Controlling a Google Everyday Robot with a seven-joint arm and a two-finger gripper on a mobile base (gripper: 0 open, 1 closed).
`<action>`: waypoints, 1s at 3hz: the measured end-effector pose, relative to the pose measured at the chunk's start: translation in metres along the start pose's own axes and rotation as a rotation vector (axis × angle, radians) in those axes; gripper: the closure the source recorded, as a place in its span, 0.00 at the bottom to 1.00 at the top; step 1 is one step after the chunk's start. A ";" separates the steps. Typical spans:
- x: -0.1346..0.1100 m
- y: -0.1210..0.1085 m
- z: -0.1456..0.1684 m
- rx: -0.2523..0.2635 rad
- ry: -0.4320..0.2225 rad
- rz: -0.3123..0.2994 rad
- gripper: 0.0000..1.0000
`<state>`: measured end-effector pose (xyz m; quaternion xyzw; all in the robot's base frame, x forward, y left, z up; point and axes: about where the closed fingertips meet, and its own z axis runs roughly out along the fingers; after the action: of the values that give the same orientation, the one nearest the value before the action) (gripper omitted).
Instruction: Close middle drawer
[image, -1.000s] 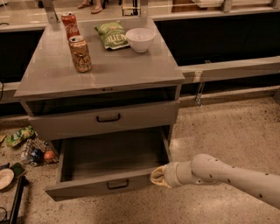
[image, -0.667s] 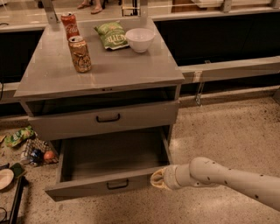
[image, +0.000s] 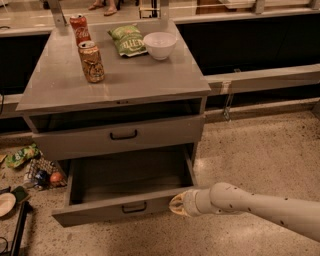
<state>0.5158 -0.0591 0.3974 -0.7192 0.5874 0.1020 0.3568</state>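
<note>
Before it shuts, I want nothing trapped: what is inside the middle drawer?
The middle drawer shows only bare floor; its front panel hides the nearest strip, and the back is shadowed. The claw is at its front right corner.

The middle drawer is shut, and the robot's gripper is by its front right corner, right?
Not shut: the camera view shows the middle drawer pulled far out. The gripper is indeed by its front right corner.

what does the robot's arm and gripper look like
The arm is a smooth off-white tube with small dark dots and a rounded joint. Its gripper, by the right end of the middle drawer front, is tan-yellow.
</note>
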 end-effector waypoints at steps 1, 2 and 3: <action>0.004 -0.011 0.012 0.016 0.000 -0.048 1.00; 0.015 -0.027 0.018 0.033 0.008 -0.086 1.00; 0.034 -0.047 0.021 0.049 0.026 -0.118 1.00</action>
<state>0.5744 -0.0694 0.3821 -0.7448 0.5509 0.0569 0.3721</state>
